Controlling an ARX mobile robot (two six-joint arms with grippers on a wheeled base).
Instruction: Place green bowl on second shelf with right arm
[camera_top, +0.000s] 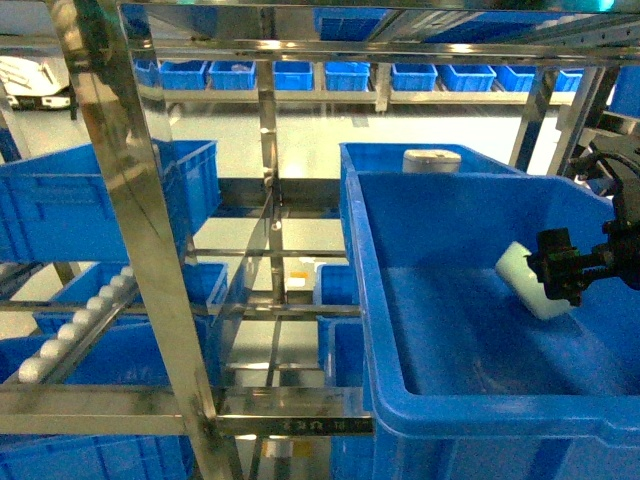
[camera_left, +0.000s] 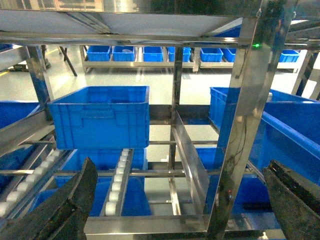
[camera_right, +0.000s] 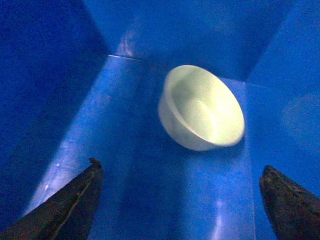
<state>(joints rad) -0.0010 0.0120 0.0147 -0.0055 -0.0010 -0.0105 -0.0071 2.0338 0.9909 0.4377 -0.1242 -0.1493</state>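
The green bowl is tipped on its side inside the large deep blue bin on the steel rack's second shelf. In the right wrist view the green bowl is slightly blurred, its pale inside facing the camera, and nothing grips it. I cannot tell whether it rests on the bin floor. My right gripper reaches into the bin from the right, just beside the bowl. Seen from the wrist, the right gripper is open, fingers wide apart and bare. My left gripper is open in front of the rack, holding nothing.
A shiny steel upright stands close on the left, another upright right before the left wrist. More blue bins sit on the rack's roller tracks. A white object lies in the bin behind. A row of bins lines the far wall.
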